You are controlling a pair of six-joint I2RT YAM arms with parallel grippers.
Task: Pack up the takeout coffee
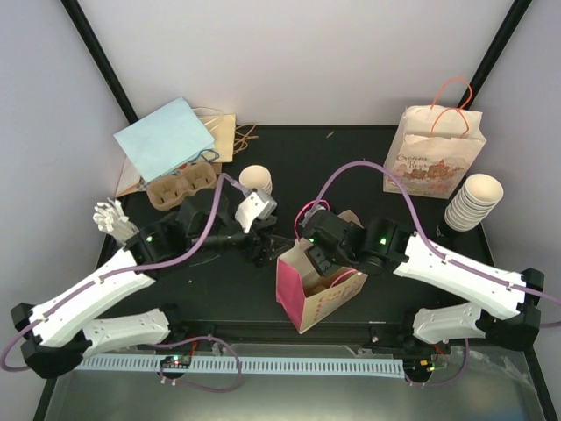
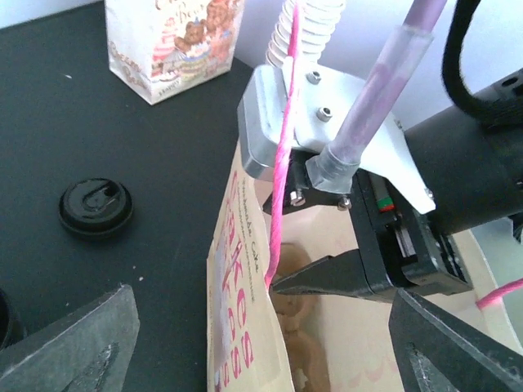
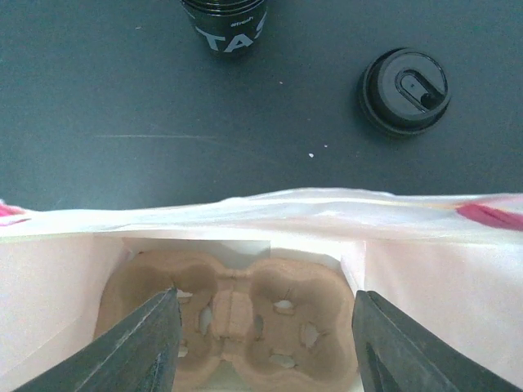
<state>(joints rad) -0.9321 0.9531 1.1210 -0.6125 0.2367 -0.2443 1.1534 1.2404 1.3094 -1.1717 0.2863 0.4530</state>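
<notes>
Right wrist view looks into the pink bag (image 3: 425, 269) with the tray (image 3: 233, 314) inside, right gripper (image 3: 265, 296) half open and empty, maybe keeping it wide, left gripper (image 2: 261, 298) wide open, black cup (image 3: 225, 20) standing outside
</notes>
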